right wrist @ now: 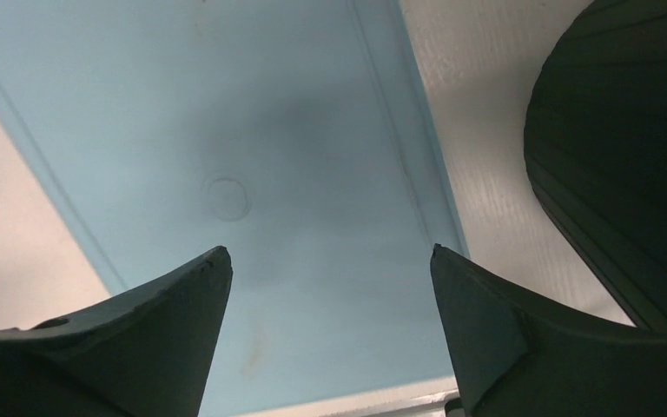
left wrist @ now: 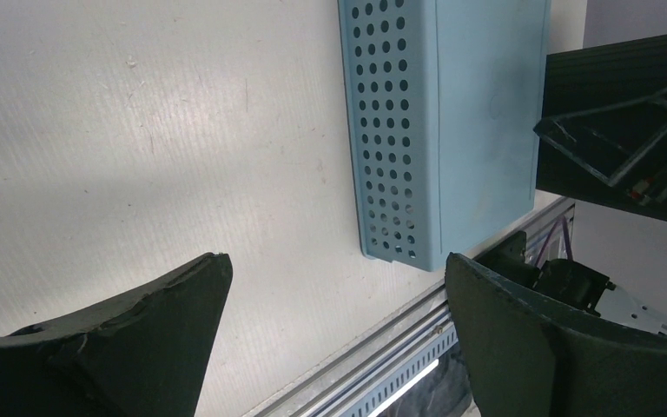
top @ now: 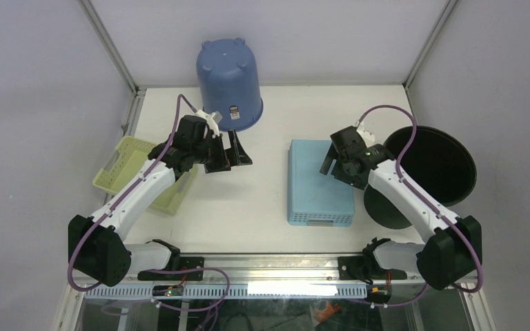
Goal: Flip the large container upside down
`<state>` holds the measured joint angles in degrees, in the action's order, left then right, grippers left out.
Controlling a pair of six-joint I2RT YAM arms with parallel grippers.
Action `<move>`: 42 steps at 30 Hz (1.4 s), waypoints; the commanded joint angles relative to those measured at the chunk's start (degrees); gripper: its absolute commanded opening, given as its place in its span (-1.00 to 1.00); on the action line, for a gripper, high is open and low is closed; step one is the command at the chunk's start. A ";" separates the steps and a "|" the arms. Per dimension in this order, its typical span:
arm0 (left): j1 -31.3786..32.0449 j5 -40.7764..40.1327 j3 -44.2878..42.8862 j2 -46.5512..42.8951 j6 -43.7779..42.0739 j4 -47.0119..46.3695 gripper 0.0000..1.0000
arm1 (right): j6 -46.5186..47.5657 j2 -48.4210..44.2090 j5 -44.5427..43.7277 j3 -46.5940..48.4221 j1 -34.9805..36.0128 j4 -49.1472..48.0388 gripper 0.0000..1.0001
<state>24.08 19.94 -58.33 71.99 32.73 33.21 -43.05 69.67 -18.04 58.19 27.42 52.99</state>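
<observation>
Nearest the camera: two arm bases, bolted side by side at the near edge of the white table (top: 262, 227).

Item 1, left gripper (top: 229, 158). Jaws spread as wide as they go, nothing between them. It is over bare table at the rear left, just in front of the bucket. Its wrist view looks across the table to the crate's perforated side wall.

Item 2, right gripper (right wrist: 330, 252). Jaws wide apart, holding nothing. It is above the far right part of the crate's upturned base. Whether the fingertips touch the surface cannot be told.

Item 3, light-blue crate (top: 317, 183), rectangular, the large container. It sits at the centre of the table, slightly right, long side running near to far. It lies bottom up: the flat closed base, with a round mould mark, faces the ceiling, and the perforated walls run down to the table.

Item 4, blue bucket (top: 228, 83). Upside down at the rear, left of centre, with a small label on its wall.

Item 5, green basket (top: 128, 165). It is at the left edge, open side up, partly under the left arm.

Item 6, black round tub (top: 438, 162). It is at the right edge, near the crate but apart from it. Its narrower base shows in front of the rim, partly hidden by the right arm.
</observation>
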 commanded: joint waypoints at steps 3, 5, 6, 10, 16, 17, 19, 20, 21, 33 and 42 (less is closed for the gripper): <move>0.47 1.33 -1.44 -1.64 -1.48 -1.52 0.98 | 1.94 2.65 -1.31 -4.26 -1.09 -6.52 0.84; 0.45 1.33 -1.37 -1.49 -1.69 -1.57 0.98 | 1.83 3.29 -0.79 -5.44 -1.09 -7.47 0.85; 0.45 1.40 -1.33 -1.36 -1.82 -1.55 0.98 | 1.78 3.55 -0.35 -5.80 -1.12 -7.82 0.85; 0.48 1.46 -1.53 -0.85 -2.06 -1.57 0.98 | 1.05 4.03 6.33 -6.64 0.07 -11.54 0.86; 0.46 0.47 -2.08 0.08 -2.45 -1.57 0.98 | -2.94 10.07 15.10 -1.02 9.80 -17.88 0.89; 0.45 0.19 -2.10 0.08 -2.49 -1.57 0.98 | -3.10 11.47 15.93 0.60 10.91 -18.42 0.89; 0.46 -0.02 -2.23 0.07 -2.50 -1.61 0.98 | -2.87 13.56 16.42 4.45 12.56 -18.23 0.88; 0.51 0.05 -2.31 -0.03 -2.35 -1.56 0.98 | -2.32 14.15 16.04 6.31 12.80 -17.59 0.89; 0.49 0.21 -2.37 -0.09 -2.34 -1.57 0.98 | -1.64 14.38 14.68 8.28 12.83 -16.23 0.89; 8.90 -2.57 -8.05 1.75 -6.70 0.12 0.98 | 11.79 0.05 -18.71 29.95 9.74 11.51 0.87; 10.47 -2.45 -10.90 5.85 -7.04 -1.06 0.98 | 15.91 -5.56 -29.29 33.97 -0.36 20.49 0.78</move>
<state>34.46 17.98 -66.48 77.49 27.16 34.24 -30.17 63.70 -42.24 94.54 32.84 67.61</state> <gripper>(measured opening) 0.987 0.908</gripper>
